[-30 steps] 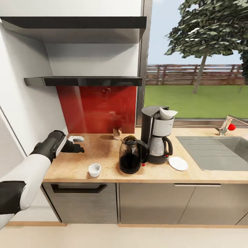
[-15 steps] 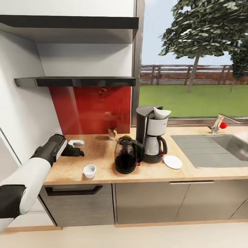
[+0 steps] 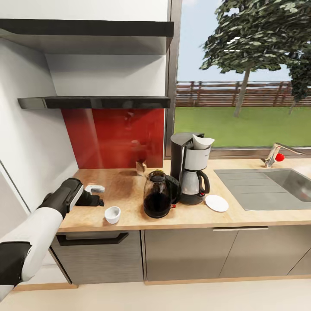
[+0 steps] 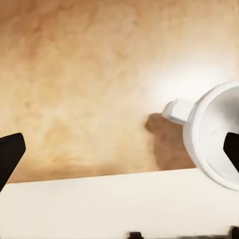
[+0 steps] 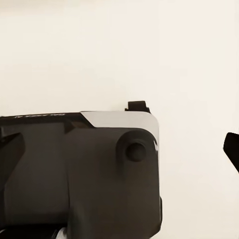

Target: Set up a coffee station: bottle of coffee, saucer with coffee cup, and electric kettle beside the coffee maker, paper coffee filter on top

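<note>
just right of our left gripper (image 3: 98,201), and a little nearer the counter's (image 3: 129,190) front edge, sits the cup (image 3: 112,214), upright and not yet touched. in the left wrist view the 2 fingertips (image 4: 10,152) stand wide apart at opposite edges, with the cup (image 4: 214,134) close by one tip and its handle turned toward the gap, so we judge the step in hand to be picking up the cup for the saucer (image 3: 217,203).

to do it well we should slide the gripper sideways until the cup sits midway between the fingers, come low enough to catch the wall rather than the rim, and close gently, since a small rounded cup may tip or skid off the nearby edge. the handle could foul a finger, so we would grip across the body. the saucer lies well away from the gripper, beyond the kettle (image 3: 158,194) and maker (image 3: 190,168), so the carry must pass in front of both without clipping them.

the right gripper's view shows a dark housing against the pale floor; only 1 fingertip is clearly seen, so we cannot tell how wide it is.

counted: 1 cup, 1 saucer, 1 kettle, 1 maker with 1 filter (image 3: 202,141) on top, 2 shelves (image 3: 95,102). we see no bottle.
</note>
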You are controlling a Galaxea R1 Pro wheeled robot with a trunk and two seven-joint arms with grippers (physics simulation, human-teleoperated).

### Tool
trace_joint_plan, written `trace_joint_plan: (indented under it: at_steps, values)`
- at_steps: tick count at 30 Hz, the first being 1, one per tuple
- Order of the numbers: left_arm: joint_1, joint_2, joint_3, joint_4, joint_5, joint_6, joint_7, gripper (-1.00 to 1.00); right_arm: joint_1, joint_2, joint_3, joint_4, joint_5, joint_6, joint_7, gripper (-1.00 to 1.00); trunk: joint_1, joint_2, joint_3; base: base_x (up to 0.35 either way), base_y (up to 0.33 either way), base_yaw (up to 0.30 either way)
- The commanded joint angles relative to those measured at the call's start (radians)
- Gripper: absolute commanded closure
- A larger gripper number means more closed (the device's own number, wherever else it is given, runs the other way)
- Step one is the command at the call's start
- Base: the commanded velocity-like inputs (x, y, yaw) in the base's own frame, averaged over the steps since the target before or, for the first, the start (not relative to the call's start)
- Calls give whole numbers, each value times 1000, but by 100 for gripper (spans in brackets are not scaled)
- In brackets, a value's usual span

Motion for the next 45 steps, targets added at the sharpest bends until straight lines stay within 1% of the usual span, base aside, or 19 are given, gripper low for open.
trace_joint_plan:
  at_steps: [1,8,17,29,38,45]
  values:
    - [6,1,-5,-2,-11,2,-10,-100,-1,0,8,-1,-9,3,0,-100,1,-2,-2,0,0,0]
    - [18,-1,-7,-3,-12,1,-10,-100,-1,0,9,0,-9,3,0,-100,1,-2,-2,1,0,0]
    - [19,-6,-6,-2,-10,0,-10,-100,-1,-1,9,0,-9,3,0,-100,1,-2,-2,145,0,0]
    - [20,-6,-5,-2,-10,-1,-10,-100,-1,-2,9,0,-9,3,0,-100,1,-2,-2,20,0,0]
    - [48,-7,-3,-1,-6,-5,-10,-100,-1,-1,9,0,-9,3,0,-100,1,-2,-2,0,0,0]
    - [57,-8,-3,0,-3,-5,-11,-100,-1,0,9,0,-9,3,0,-100,1,-2,-2,0,0,0]
